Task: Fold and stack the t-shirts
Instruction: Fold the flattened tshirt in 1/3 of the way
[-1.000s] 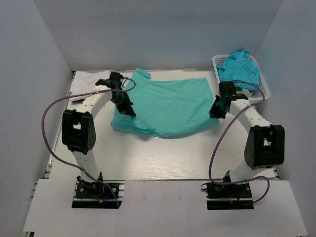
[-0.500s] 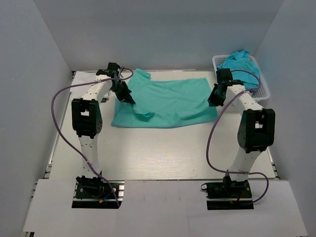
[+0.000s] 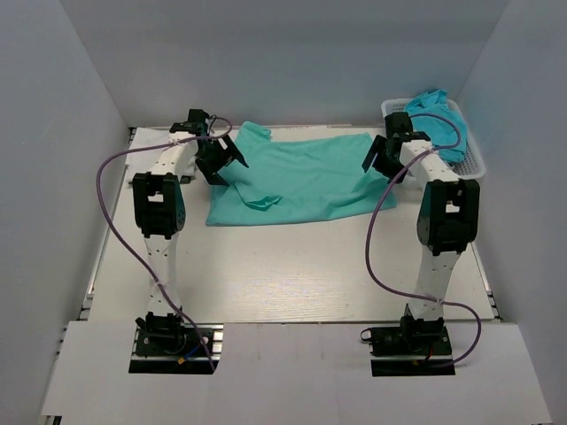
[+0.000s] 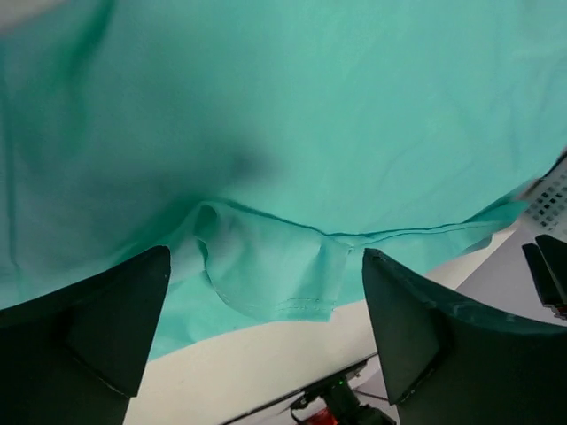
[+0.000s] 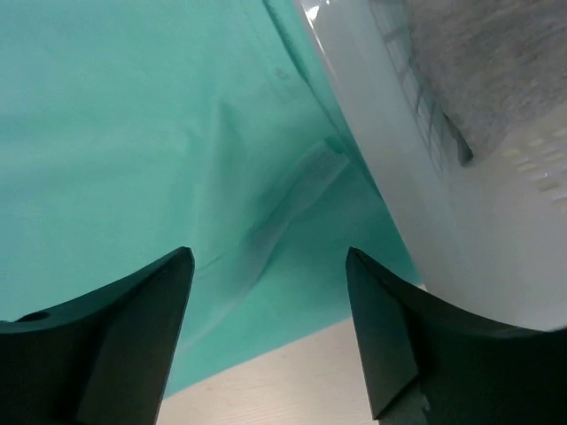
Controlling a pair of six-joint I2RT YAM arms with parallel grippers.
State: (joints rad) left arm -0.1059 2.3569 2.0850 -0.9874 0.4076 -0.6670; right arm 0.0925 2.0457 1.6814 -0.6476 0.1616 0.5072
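Observation:
A teal t-shirt [image 3: 301, 181] lies spread across the back of the table, with one sleeve [image 4: 266, 274] crumpled near its front left. My left gripper [image 3: 223, 162] hovers open over the shirt's left edge, and nothing sits between its fingers [image 4: 97, 328]. My right gripper [image 3: 383, 164] stands open over the shirt's right edge, beside the basket, also holding nothing. In the right wrist view the shirt [image 5: 133, 133] lies flat below the fingers [image 5: 399, 345]. More blue-green t-shirts [image 3: 434, 119] are heaped in the basket.
A white mesh basket [image 3: 477, 162] stands at the back right corner, and its wall [image 5: 461, 177] is close to my right gripper. Grey walls enclose the table on three sides. The light wooden tabletop [image 3: 283, 266] stretches toward the arm bases.
Both grippers have opened and let go of the teal shirt. Both arms have moved toward the back of the table, and the shirt now lies flatter and further back.

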